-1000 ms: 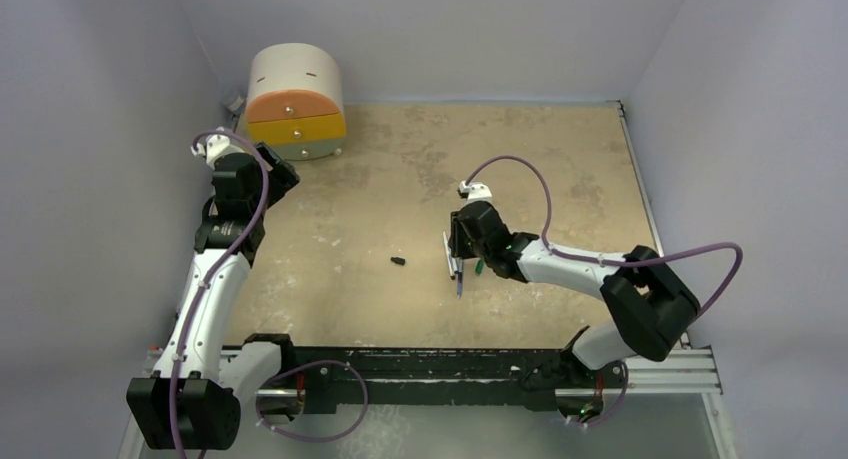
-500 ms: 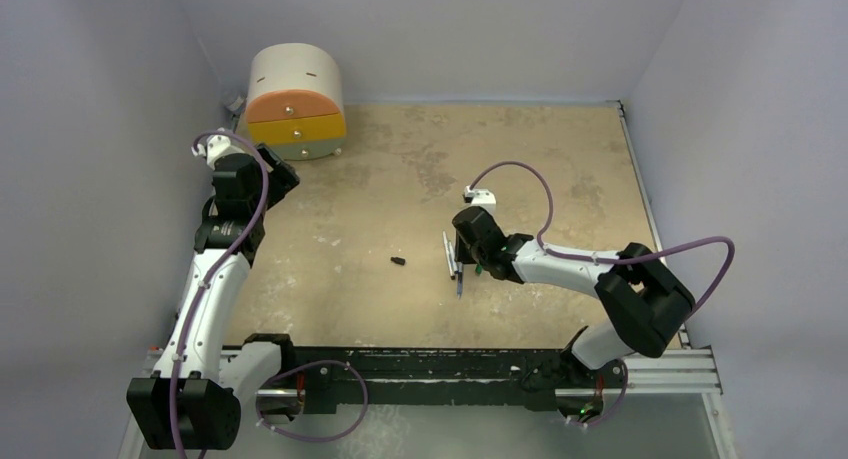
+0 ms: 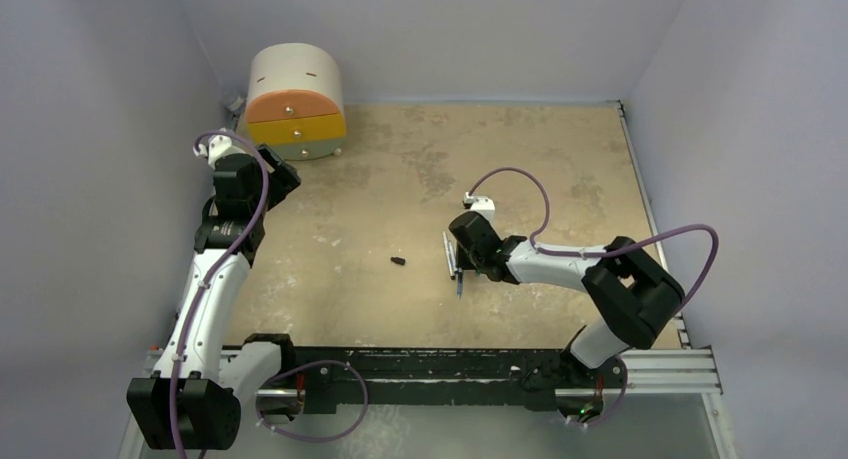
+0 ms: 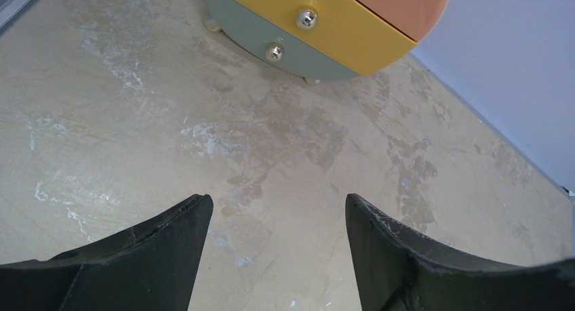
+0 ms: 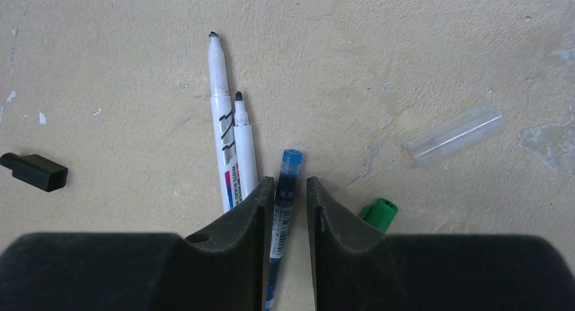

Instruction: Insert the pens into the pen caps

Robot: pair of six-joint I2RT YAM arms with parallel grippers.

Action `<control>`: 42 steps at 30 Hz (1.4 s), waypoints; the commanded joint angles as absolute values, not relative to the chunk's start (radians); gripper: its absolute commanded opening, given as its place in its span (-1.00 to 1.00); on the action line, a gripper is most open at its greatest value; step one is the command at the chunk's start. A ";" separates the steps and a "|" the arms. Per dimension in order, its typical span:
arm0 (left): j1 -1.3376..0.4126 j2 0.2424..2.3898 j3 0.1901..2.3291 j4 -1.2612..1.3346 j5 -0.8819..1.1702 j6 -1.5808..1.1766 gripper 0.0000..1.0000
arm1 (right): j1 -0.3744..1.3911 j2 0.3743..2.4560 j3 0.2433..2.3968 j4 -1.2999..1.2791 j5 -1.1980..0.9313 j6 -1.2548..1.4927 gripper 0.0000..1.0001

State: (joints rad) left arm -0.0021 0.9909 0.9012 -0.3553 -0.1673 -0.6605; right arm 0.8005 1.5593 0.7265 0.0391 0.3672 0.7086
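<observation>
Nothing is capped yet. You're starting on the first: right gripper [image 5: 290, 189] is straddling the blue-tipped dark pen [image 5: 290, 162] centre-scene, and I can't tell if it's clamping. Two white markers [image 5: 220, 114] are lying just left, stubby black cap [image 5: 34, 171] farther left, green cap [image 5: 378, 213] and clear tubular cap [image 5: 455, 133] to the right. Left gripper [image 4: 274, 209] is hanging with fingers spread.

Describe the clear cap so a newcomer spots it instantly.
Start at the right gripper, mid-table. In its wrist view, the clear cap lies beyond it, off to the right, apart from everything else. Unlike the green cap and black cap, it is see-through and longer.
</observation>
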 commanded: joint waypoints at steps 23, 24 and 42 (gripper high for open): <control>0.003 0.979 0.906 -0.332 -0.149 -0.645 0.44 | 0.798 1.759 0.992 0.130 0.496 0.274 -0.86; 0.003 0.978 0.905 -0.333 -0.149 -0.644 0.44 | 0.797 1.756 0.988 0.139 0.481 0.281 -0.70; 0.003 0.973 0.895 -0.333 -0.133 -0.644 0.44 | 0.790 1.616 0.753 0.158 0.376 0.453 -0.48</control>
State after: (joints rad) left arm -0.0021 0.9909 0.9012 -0.3614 -0.1478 -0.6601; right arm 0.7933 1.6566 0.7853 0.1471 0.3935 0.4095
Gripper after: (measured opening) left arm 0.722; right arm 0.332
